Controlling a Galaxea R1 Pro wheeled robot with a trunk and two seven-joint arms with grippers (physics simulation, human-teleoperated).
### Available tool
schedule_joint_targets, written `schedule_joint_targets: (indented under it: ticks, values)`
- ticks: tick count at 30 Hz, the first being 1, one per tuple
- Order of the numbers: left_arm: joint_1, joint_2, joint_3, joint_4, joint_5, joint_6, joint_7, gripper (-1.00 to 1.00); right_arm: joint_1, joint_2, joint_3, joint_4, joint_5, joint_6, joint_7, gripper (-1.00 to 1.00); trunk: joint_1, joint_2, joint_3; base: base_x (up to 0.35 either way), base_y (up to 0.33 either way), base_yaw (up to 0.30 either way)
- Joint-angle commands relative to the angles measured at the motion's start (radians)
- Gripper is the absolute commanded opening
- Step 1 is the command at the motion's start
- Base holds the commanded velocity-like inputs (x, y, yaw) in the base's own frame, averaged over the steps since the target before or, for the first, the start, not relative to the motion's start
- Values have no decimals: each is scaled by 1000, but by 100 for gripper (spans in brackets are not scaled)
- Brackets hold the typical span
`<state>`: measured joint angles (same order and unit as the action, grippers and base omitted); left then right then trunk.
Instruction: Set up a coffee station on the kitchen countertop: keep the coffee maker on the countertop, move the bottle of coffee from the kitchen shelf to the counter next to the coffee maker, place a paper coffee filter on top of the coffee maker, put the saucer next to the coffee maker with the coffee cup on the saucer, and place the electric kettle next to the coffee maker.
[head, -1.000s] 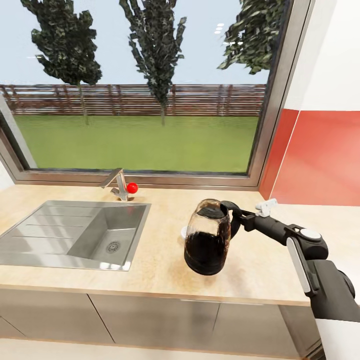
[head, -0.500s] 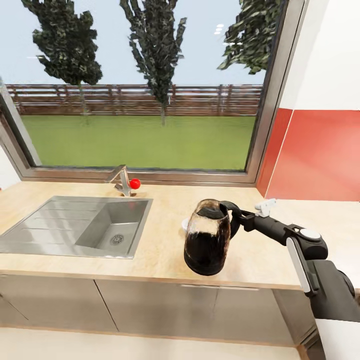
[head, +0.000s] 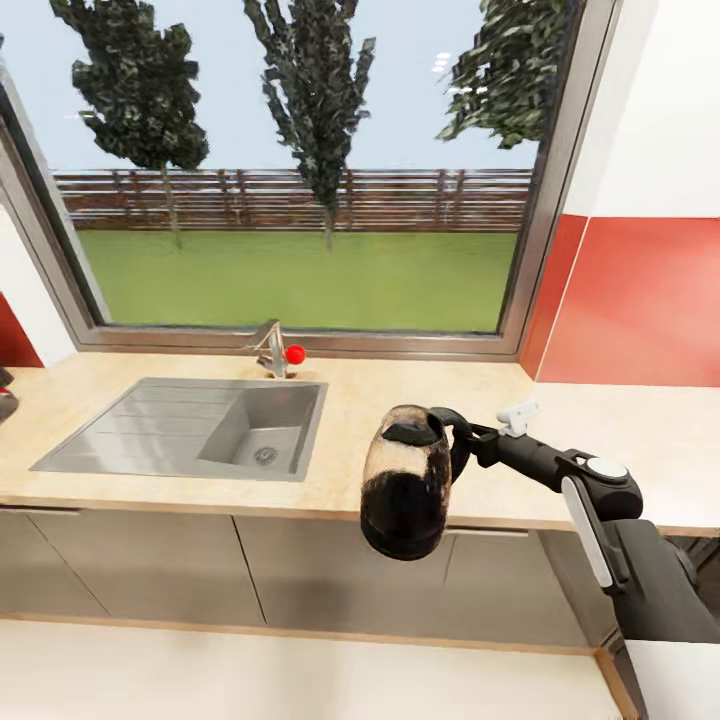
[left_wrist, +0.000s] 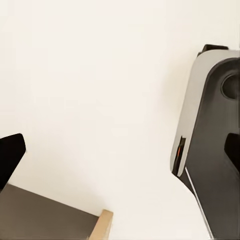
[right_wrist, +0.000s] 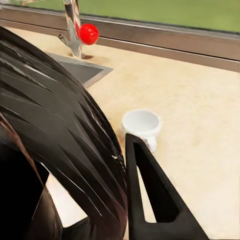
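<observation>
The electric kettle (head: 405, 495), clear glass with a black lid and base, hangs slightly tilted in the air at the kitchen countertop's (head: 420, 390) front edge, before the grey cabinet fronts. My right gripper (head: 468, 440) is shut on its black loop handle. In the right wrist view the kettle (right_wrist: 55, 130) looms large beside one black finger (right_wrist: 155, 200). Beyond it a small white coffee cup (right_wrist: 142, 124) stands on the worktop (right_wrist: 200, 115). My left gripper (left_wrist: 120, 155) is open, with nothing between its fingers, against a pale surface.
An inset steel sink (head: 190, 428) with a faucet and red knob (head: 294, 354) lies left of the kettle. A large window (head: 300, 170) runs behind the counter and a red wall panel (head: 640, 300) stands at the right. A dark object (head: 5, 400) sits at the far left.
The whole view has drawn back from the counter and shifted, so the camera moved. The kettle, still held, now hangs at the counter's front edge instead of over the worktop.
</observation>
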<state>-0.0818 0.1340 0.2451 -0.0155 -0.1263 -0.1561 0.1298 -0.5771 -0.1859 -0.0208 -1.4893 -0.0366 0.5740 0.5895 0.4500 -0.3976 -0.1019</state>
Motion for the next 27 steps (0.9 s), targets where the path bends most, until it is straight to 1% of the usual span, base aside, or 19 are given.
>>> schedule_joint_targets:
  ticks: [1, 4, 5, 7, 10, 12, 15, 16, 17, 18, 20, 22, 25, 27]
  values:
    - [-1, 0, 7, -13, -10, -7, 0, 100, -1, 0, -1, -1, -8, 9, 4, -100, 0, -3, -2, -273, 223, 0]
    - [-1, 0, 7, -62, -9, -18, -4, 100, -1, 0, -1, -2, -8, 9, 7, -100, 0, -3, -2, -261, 223, 0]
    - [-1, 0, 7, -98, -9, -24, -6, 100, -1, 0, -1, -2, -8, 9, 14, -100, 0, -3, -2, -241, 218, 0]
    - [-1, 1, 7, -135, -8, -31, -7, 100, -1, 0, -1, -2, -8, 10, 21, -100, 0, -3, -2, -235, 215, 0]
    - [-1, 4, 6, -194, -7, -64, -10, 100, -1, 0, -1, -3, -8, 24, 27, -100, 0, -3, -2, -222, 208, 0]
    - [-2, 0, 6, -226, -8, -91, -11, 100, -1, 0, -1, -2, -8, 31, 28, -100, 0, -3, -2, -137, 180, 0]
    - [-3, -4, 5, -267, -10, -110, -26, 100, -1, 0, -1, -3, -8, 35, 28, -100, 0, -3, -2, -49, 73, 0]
    - [-3, -5, 4, -283, -10, -115, -45, 100, -1, 0, -2, -3, -8, 35, 28, -100, 0, -3, -2, -23, 33, 0]
    - [-4, -5, 4, -307, -10, -128, -90, 100, 0, 0, -2, -2, -8, 36, 29, -100, 0, -3, -2, -12, 17, 0]
    - [-4, -4, 5, -316, -10, -133, -107, 100, 0, 0, -2, -2, -8, 37, 29, -100, 0, -3, -2, -9, 14, 0]
    - [-4, 0, 7, -354, -8, -155, -184, 100, 0, 0, -1, -2, -8, 38, 29, -100, 0, -3, -2, -5, 7, 0]
    - [-4, 1, 10, -384, -7, -167, -248, 100, 0, 0, -1, -2, -8, 38, 29, -100, 0, -3, -2, -2, 3, 0]
    - [-5, -1, 8, -404, -7, -174, -291, 100, 0, 0, -2, -2, -8, 38, 29, -100, 0, -3, -2, 0, 0, 0]
    - [-5, 1, 7, -408, -7, -176, -299, 100, 0, 0, -2, -2, -8, 38, 29, -100, 0, -3, -2, 0, 0, 0]
